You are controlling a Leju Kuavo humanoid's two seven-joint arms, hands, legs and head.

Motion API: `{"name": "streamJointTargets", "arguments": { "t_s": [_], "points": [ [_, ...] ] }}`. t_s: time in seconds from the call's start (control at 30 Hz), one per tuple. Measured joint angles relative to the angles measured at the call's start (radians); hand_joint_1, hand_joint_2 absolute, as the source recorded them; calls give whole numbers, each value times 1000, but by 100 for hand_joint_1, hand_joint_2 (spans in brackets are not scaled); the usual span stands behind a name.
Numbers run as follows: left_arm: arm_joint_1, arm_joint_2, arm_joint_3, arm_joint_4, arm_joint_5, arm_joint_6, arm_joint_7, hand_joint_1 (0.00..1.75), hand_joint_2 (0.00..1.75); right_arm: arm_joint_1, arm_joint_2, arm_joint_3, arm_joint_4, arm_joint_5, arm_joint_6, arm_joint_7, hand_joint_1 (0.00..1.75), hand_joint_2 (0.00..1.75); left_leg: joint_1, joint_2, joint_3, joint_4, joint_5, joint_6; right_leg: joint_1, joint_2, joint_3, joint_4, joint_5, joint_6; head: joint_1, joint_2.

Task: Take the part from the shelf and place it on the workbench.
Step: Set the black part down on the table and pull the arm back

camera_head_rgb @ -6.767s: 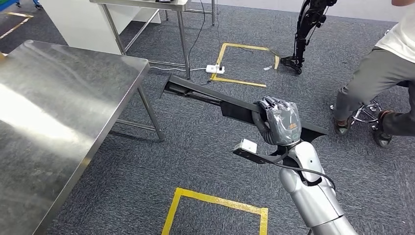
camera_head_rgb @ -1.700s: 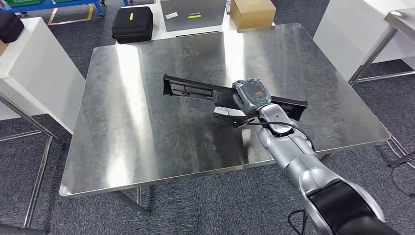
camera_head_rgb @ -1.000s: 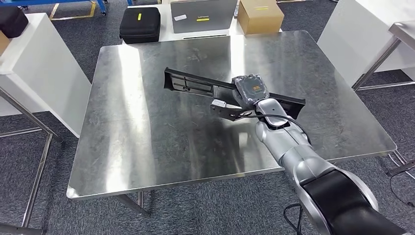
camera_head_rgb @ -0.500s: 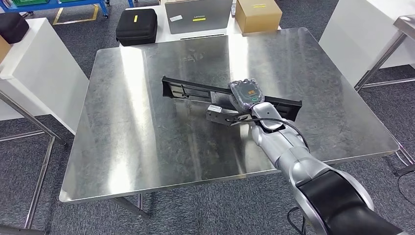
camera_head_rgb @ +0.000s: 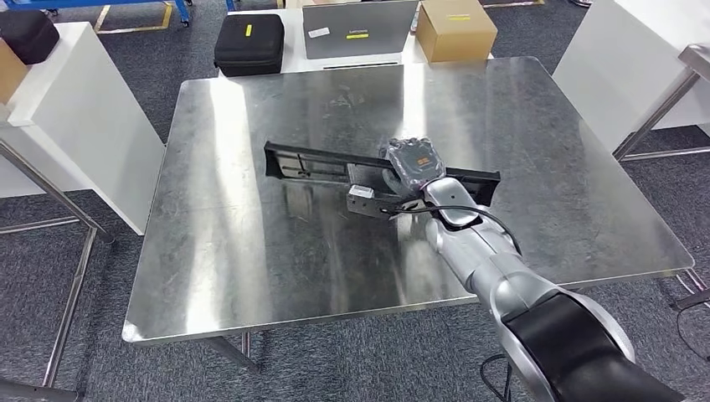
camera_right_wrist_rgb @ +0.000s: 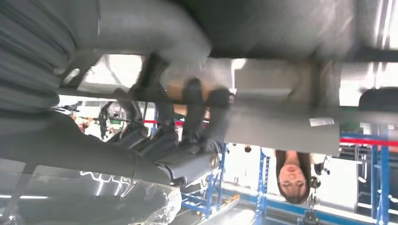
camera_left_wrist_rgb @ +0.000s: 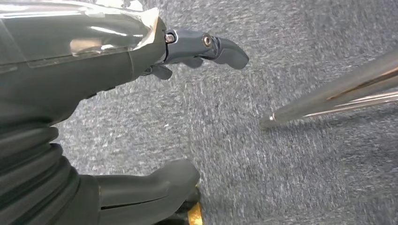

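Note:
A long black part point(camera_head_rgb: 310, 163) stretches across the middle of the steel workbench point(camera_head_rgb: 251, 251), low over its surface; its reflection shows just beneath it, and I cannot tell if it touches. My right hand point(camera_head_rgb: 410, 162), wrapped in clear film, grips the part near the middle from above. In the right wrist view the right hand's dark fingers point(camera_right_wrist_rgb: 192, 108) curl round the blurred dark part point(camera_right_wrist_rgb: 281, 28). My left hand point(camera_left_wrist_rgb: 94, 70) hangs over grey carpet, thumb and fingers apart, holding nothing.
Behind the workbench stand a black case point(camera_head_rgb: 249, 43), a grey laptop point(camera_head_rgb: 360, 29) and a cardboard box point(camera_head_rgb: 456, 29). White cabinets point(camera_head_rgb: 75, 109) flank it on both sides. A steel table leg point(camera_left_wrist_rgb: 338, 93) runs near my left hand. A person point(camera_right_wrist_rgb: 291, 173) stands beyond the bench.
The view turned from the carpeted floor to the workbench. Over the last second my right hand brought the part lower and slightly toward the bench's near left, still gripping it.

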Motion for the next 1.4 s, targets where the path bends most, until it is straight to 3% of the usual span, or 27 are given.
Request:
{"name": "streamJointTargets", "arguments": {
  "t_s": [0.03, 0.07, 0.13, 0.2, 0.23, 0.3, 0.37, 0.47, 0.5, 0.53, 0.57, 0.67, 0.73, 0.87, 0.9, 0.97, 1.03, 1.07, 1.1, 1.17, 1.23, 1.33, 1.4],
  "points": [
    [1, 0, 0, 0, 2, 1, 4, 0, 131, 2, 0, 1, 1, 1, 0, 0, 0, 0, 0, -2, 0, 1, -1, 0, 0, 0, -6, 10, 2, 5, 1, 0],
    [1, -1, 1, 0, 2, 3, 11, 0, 87, 1, 0, 2, 2, 0, 0, 0, 0, 0, 0, -4, 1, 2, -2, -1, -1, 0, 8, -20, 20, 13, 2, 0],
    [1, -1, 1, 0, -2, 10, 27, 0, 0, -4, 0, 3, 3, 0, 0, 0, 0, 0, -1, -6, -1, 12, -7, -8, -3, -1, 77, -156, 70, 27, 2, 0],
    [1, 0, 1, 0, -6, 13, 40, 0, 0, -9, 2, 4, 3, 0, -1, 0, 0, 0, -5, -8, -7, 27, -17, -19, -3, 1, 128, -249, 100, 23, 2, 0],
    [2, 0, 1, 0, -7, 13, 45, 0, 0, -10, 2, 4, 3, 0, -1, 0, 0, 0, -6, -9, -10, 32, -20, -22, 0, 1, 135, -261, 102, 16, 1, 0],
    [3, 1, 2, 0, -7, 8, 48, 0, 87, -11, 1, 4, 4, 0, -1, 1, 0, 0, -3, -9, -11, 35, -23, -28, -1, 2, 138, -262, 106, 4, 0, 0],
    [4, 2, 2, 0, -7, 0, 50, 0, 175, -12, 1, 4, 4, 0, -1, 1, 0, 0, 1, -7, -25, 69, -49, -40, -9, 2, 140, -264, 108, -5, -3, 0],
    [4, 3, 2, 0, -7, -15, 50, 0, 175, -11, 1, 4, 4, 2, -1, 1, 0, 0, 11, -1, -107, 243, -136, -60, -11, 2, 141, -264, 108, -13, -9, 0],
    [5, 3, 2, 0, -6, -18, 50, 0, 175, -10, 0, 4, 4, 3, -1, 1, 0, 0, 13, 0, -133, 293, -151, -64, -11, 2, 141, -264, 108, -13, -8, 0],
    [5, 3, 2, 0, -6, -21, 50, 0, 175, -9, 0, 4, 5, 3, 0, 1, 0, 0, 15, 1, -145, 310, -148, -65, -10, 2, 141, -264, 108, -13, -8, 0],
    [5, 3, 2, 0, -6, -23, 50, 0, 175, -9, -1, 4, 5, 3, 1, 1, 0, 0, 15, 2, -137, 289, -127, -63, -9, 2, 141, -264, 107, -12, -8, 0],
    [4, 6, 3, 0, -5, -27, 50, 0, 175, -15, -1, 2, 5, -18, 32, -4, 0, 0, 10, 3, -42, 93, -36, -42, -6, 3, 144, -265, 107, -11, -8, 0],
    [3, 8, 5, 0, -5, -29, 51, 0, 175, -20, 0, -6, 6, -57, 97, -13, 0, 0, 1, 4, -11, 33, -23, -29, -5, 2, 144, -268, 107, -8, -8, 0],
    [3, 9, 8, 0, -2, -38, 54, 0, 175, -42, 2, -46, 10, -163, 296, -23, 0, 0, 0, 7, 8, 5, -12, -9, 1, 2, 139, -253, 95, 7, -6, 0],
    [3, 9, 9, 0, -1, -39, 55, 0, 175, -46, 1, -58, 12, -181, 327, -23, 0, 0, 2, 8, 15, -6, -6, -4, 3, 1, 121, -216, 76, 4, -4, 0],
    [3, 8, 9, 0, 1, -40, 58, 0, 175, -49, -1, -79, 18, -209, 369, -20, 0, 0, 4, 10, 18, -13, -1, 2, 3, 1, 56, -83, 20, -4, -2, 0],
    [5, 7, 9, 0, 1, -40, 62, 0, 175, -47, -1, -97, 23, -230, 395, -12, 0, 0, 3, 8, 17, -11, -1, 2, 1, 1, 12, 9, -7, 0, -2, 0],
    [6, 6, 9, 0, 1, -40, 62, 0, 175, -46, -1, -106, 25, -242, 404, -5, 0, 0, 3, 6, 16, -10, -1, 1, 0, 1, 18, -1, 2, 8, -2, 0],
    [7, 6, 9, 0, 1, -40, 61, 0, 175, -47, -2, -115, 26, -251, 410, 4, 0, 0, 3, 3, 16, -7, -2, 0, -1, 1, 44, -50, 24, 17, -1, 0],
    [7, 5, 10, 0, 1, -39, 60, 0, 175, -55, -2, -131, 26, -264, 412, 28, 0, 0, 0, -1, 12, 6, -8, -9, -4, 1, 120, -191, 74, 29, -1, 0],
    [8, 4, 11, 0, 2, -38, 59, 0, 175, -63, -2, -141, 26, -266, 410, 54, 0, 0, -4, -3, 3, 20, -15, -19, -3, 2, 158, -266, 96, 23, -2, 0],
    [13, 4, 15, 0, 3, -34, 59, 0, 175, -67, -5, -147, 25, -265, 410, 72, 0, 0, -2, -3, -3, 29, -20, -30, -5, 3, 159, -272, 101, 7, -2, 0],
    [16, 4, 18, 0, 4, -31, 60, 0, 175, -71, -10, -148, 20, -273, 421, 63, 0, 0, 3, -2, -25, 78, -53, -42, -12, 4, 161, -274, 103, -3, -4, 0]
  ]
}}
